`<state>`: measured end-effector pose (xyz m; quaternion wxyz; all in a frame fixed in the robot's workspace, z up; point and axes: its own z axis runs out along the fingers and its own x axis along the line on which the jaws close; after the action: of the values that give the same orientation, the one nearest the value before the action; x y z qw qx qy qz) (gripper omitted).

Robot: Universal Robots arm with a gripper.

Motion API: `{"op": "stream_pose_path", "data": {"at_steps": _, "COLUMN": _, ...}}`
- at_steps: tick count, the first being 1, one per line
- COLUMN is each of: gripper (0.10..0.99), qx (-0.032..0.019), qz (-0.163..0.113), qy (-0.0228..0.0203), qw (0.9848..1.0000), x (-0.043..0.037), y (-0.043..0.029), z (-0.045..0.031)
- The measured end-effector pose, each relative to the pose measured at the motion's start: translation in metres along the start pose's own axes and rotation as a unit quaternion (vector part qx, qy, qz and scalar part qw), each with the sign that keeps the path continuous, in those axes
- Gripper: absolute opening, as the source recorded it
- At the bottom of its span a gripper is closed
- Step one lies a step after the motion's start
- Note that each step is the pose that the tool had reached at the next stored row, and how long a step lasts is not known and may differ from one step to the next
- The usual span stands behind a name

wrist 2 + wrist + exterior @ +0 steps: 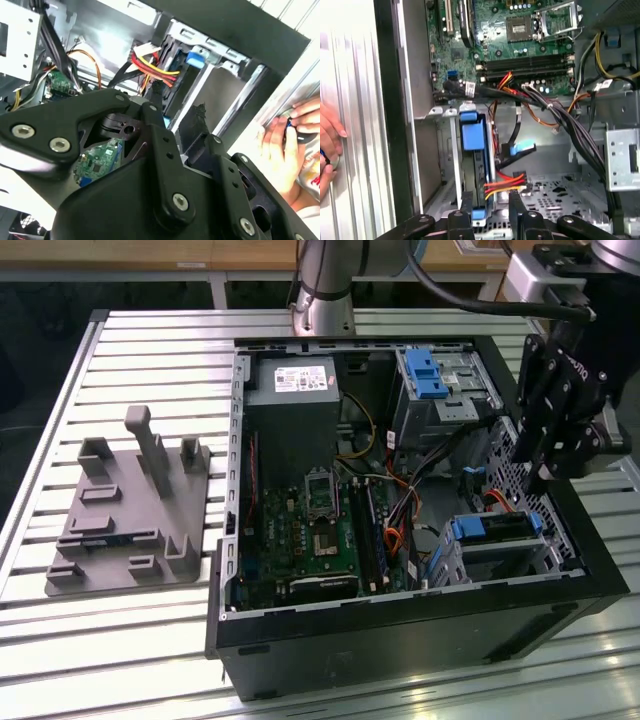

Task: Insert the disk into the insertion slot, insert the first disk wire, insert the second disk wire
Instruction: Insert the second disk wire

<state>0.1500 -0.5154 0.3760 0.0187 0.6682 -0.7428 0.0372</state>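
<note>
Flat silver-grey hard disk (497, 529) in a bright blue plastic carrier sits seated in the small silver perforated-metal cage (462, 562) at the open black computer case's (400, 640) corner on the exterior view's right, with the black gripper (540, 476) just above and its fingers (466, 207) spread apart.
</note>
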Motion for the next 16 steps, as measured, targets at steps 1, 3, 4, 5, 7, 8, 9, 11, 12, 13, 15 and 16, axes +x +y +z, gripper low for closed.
{"op": "stream_pose_path", "data": {"at_steps": 1, "gripper": 0.416, "qx": 0.0004, "qz": 0.0, "qy": 0.0035, "qw": 1.0, "x": -0.0021, "y": 0.0024, "z": 0.0003}}
{"op": "stream_pose_path", "data": {"at_steps": 3, "gripper": 0.416, "qx": 0.0012, "qz": 0.0, "qy": 0.0114, "qw": 0.9999, "x": -0.0064, "y": 0.0066, "z": 0.001}}
{"op": "stream_pose_path", "data": {"at_steps": 4, "gripper": 0.416, "qx": 0.0017, "qz": 0.0, "qy": 0.016, "qw": 0.9999, "x": -0.0086, "y": 0.0086, "z": 0.0012}}
{"op": "stream_pose_path", "data": {"at_steps": 5, "gripper": 0.416, "qx": 0.0021, "qz": -0.001, "qy": 0.0199, "qw": 0.9998, "x": -0.0107, "y": 0.0103, "z": 0.0014}}
{"op": "stream_pose_path", "data": {"at_steps": 7, "gripper": 0.416, "qx": 0.0029, "qz": -0.003, "qy": 0.0251, "qw": 0.9997, "x": -0.0138, "y": 0.0127, "z": 0.0014}}
{"op": "stream_pose_path", "data": {"at_steps": 8, "gripper": 0.416, "qx": 0.0033, "qz": -0.005, "qy": 0.0265, "qw": 0.9996, "x": -0.0153, "y": 0.0136, "z": 0.0014}}
{"op": "stream_pose_path", "data": {"at_steps": 9, "gripper": 0.416, "qx": 0.0035, "qz": -0.006, "qy": 0.0269, "qw": 0.9996, "x": -0.0176, "y": 0.0144, "z": 0.0012}}
{"op": "stream_pose_path", "data": {"at_steps": 11, "gripper": 0.416, "qx": 0.0038, "qz": -0.009, "qy": 0.0272, "qw": 0.9996, "x": -0.023, "y": 0.0158, "z": 0.0008}}
{"op": "stream_pose_path", "data": {"at_steps": 12, "gripper": 0.416, "qx": 0.004, "qz": -0.011, "qy": 0.0273, "qw": 0.9996, "x": -0.0253, "y": 0.0165, "z": 0.0006}}
{"op": "stream_pose_path", "data": {"at_steps": 13, "gripper": 0.416, "qx": 0.0042, "qz": -0.012, "qy": 0.0277, "qw": 0.9995, "x": -0.0275, "y": 0.0173, "z": 0.0004}}
{"op": "stream_pose_path", "data": {"at_steps": 15, "gripper": 0.416, "qx": 0.0047, "qz": -0.016, "qy": 0.0289, "qw": 0.9994, "x": -0.0308, "y": 0.0192, "z": 0.0002}}
{"op": "stream_pose_path", "data": {"at_steps": 16, "gripper": 0.416, "qx": 0.0051, "qz": -0.018, "qy": 0.0303, "qw": 0.9994, "x": -0.0319, "y": 0.0203, "z": 0.0002}}
